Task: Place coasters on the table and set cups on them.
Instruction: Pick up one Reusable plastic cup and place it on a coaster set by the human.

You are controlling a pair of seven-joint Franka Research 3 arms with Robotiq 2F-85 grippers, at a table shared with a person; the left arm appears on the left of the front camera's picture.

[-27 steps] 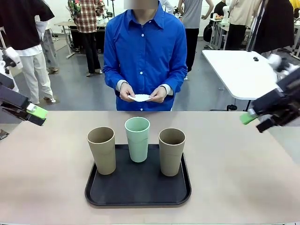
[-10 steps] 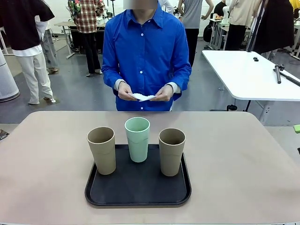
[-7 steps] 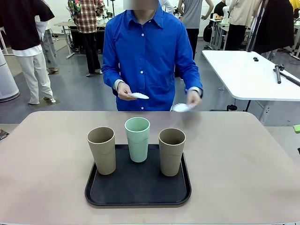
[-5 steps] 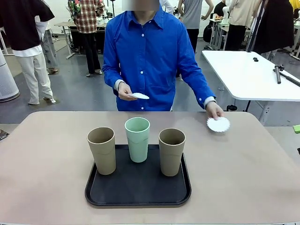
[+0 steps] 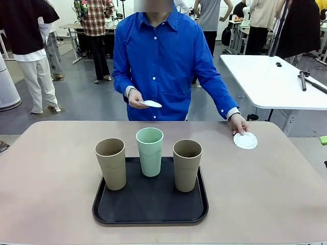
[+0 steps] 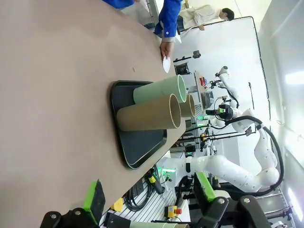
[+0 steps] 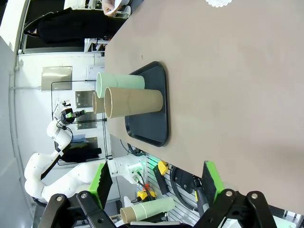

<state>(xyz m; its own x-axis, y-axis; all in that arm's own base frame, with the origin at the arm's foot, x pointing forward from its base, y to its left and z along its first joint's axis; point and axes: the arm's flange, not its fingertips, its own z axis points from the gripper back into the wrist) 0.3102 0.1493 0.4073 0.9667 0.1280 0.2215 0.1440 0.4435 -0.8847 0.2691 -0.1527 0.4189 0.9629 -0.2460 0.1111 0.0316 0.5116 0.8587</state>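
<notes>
Three cups stand on a black tray (image 5: 149, 206): a tan cup (image 5: 111, 163), a mint cup (image 5: 149, 151) and a second tan cup (image 5: 187, 165). One white lacy coaster (image 5: 246, 140) lies on the beige table (image 5: 51, 178) at the far right, with the person's hand (image 5: 237, 124) on its edge. The person's other hand holds more coasters (image 5: 149, 104) at waist height. My left gripper (image 6: 149, 199) is open and well back from the cups (image 6: 149, 112). My right gripper (image 7: 156, 183) is also open, far from the cups (image 7: 135, 102) and the coaster (image 7: 218, 2).
The tray (image 6: 142, 147) sits at the table's near middle. A white rectangular table (image 5: 271, 81) stands beyond the far right corner. Other people stand in the background.
The person's hand carried one coaster out to the right and laid it on the table. Both arms, in the front view earlier, have drawn back out of it.
</notes>
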